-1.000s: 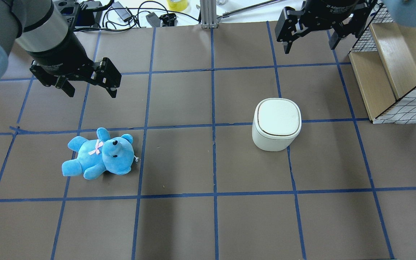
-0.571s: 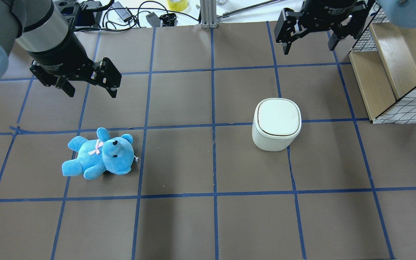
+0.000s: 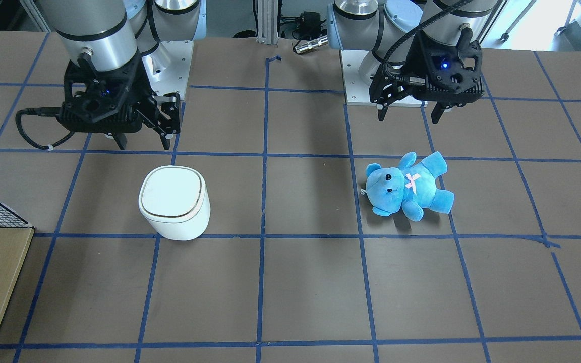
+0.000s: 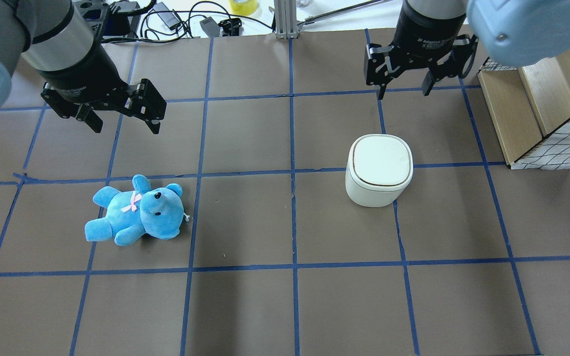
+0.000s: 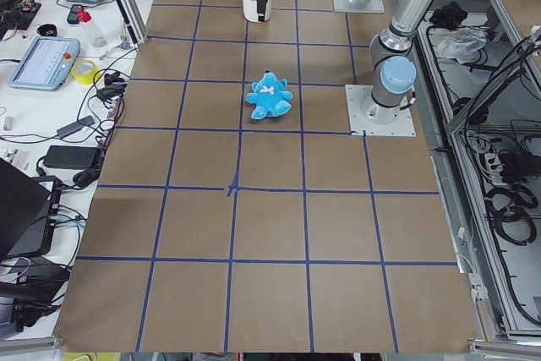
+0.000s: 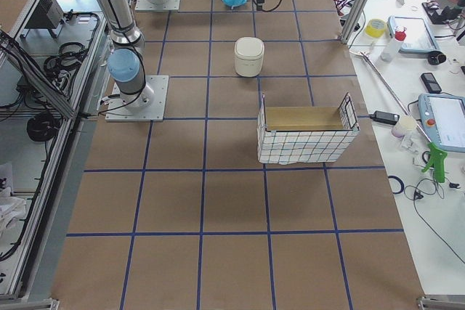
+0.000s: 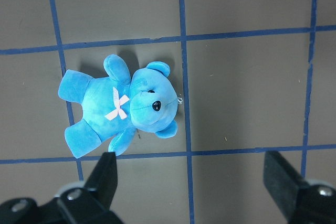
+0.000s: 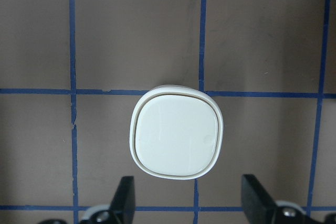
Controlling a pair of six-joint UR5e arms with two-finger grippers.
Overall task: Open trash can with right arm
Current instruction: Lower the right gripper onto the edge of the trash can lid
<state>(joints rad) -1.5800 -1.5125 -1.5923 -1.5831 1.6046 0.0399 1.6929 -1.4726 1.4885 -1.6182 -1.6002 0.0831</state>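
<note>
White bin shut, right gripper hanging open beyond it

Brown paper covers the table (image 4: 245, 222), ruled into squares by blue tape lines (image 4: 292, 217). Nearest in the overhead view, on the robot's left half, a blue teddy bear (image 4: 136, 217) lies on its back with a pink bow on its chest.

Across the middle line, on the right half, the trash can (image 4: 379, 170) stands upright over a crossing of tape lines. Its flat lid (image 4: 381, 160) is down, with the thin dark seam running unbroken round the rim. Nothing touches it.

Farther out, the left gripper (image 4: 125, 126) hangs above the table past the bear. Its two fingers are spread wide and hold nothing, and its wrist camera looks straight down on the toy.

On the other side the right gripper (image 4: 403, 91) hovers past the can, clear of the lid, with its jaws parted and empty. In the right wrist view the can sits just ahead of the spread fingers (image 8: 126, 198), roughly centred between them. In the front-facing view a loose black cable loop (image 3: 28, 133) with a white zip tie (image 3: 51, 147) trails from the right arm (image 3: 94, 30).

Off to the right of the can, well apart, stands a wire-grid crate (image 4: 557, 143) with wooden boards inside. Beyond the table's far edge lie cables (image 4: 176, 20) and a yellow roll of tape (image 4: 243, 6).
</note>
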